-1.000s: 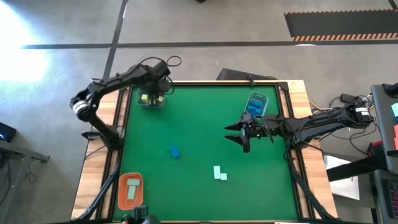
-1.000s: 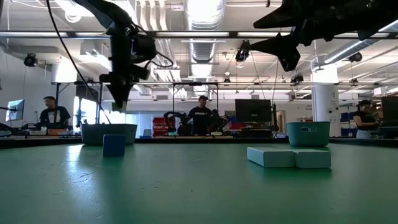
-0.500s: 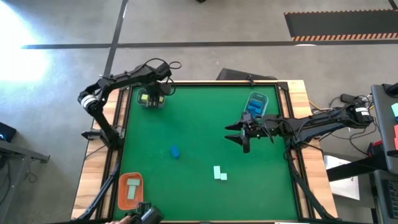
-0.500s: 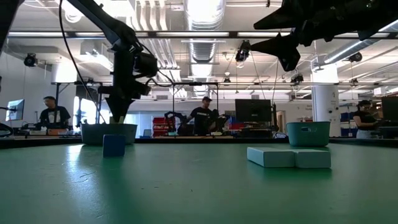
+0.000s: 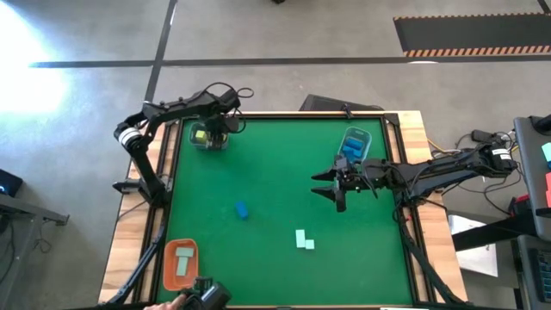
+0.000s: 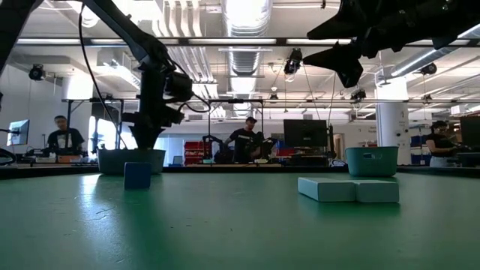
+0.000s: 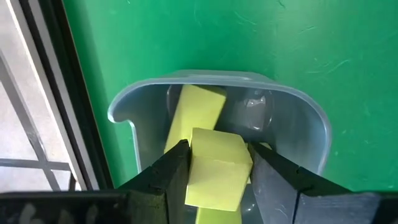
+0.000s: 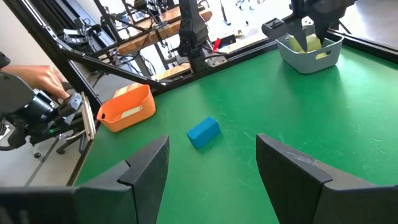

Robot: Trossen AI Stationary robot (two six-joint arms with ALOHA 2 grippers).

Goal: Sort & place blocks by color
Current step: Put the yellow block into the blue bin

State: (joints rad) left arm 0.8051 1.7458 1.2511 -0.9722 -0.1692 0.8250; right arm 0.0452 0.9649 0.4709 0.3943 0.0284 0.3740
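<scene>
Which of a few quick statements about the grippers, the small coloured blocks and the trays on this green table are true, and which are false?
1. The left gripper is shut on a yellow cube block above the grey-blue tray at the table's far left corner. True.
2. The right gripper holds a blue block. False: its fingers are open and empty, hovering over the green table.
3. A small blue block lies alone on the mat. True.
4. The two pale mint green blocks sit inside the orange tray. False: they rest on the mat, touching each other.
5. The grey-blue tray near the right arm contains blue blocks. True.
</scene>
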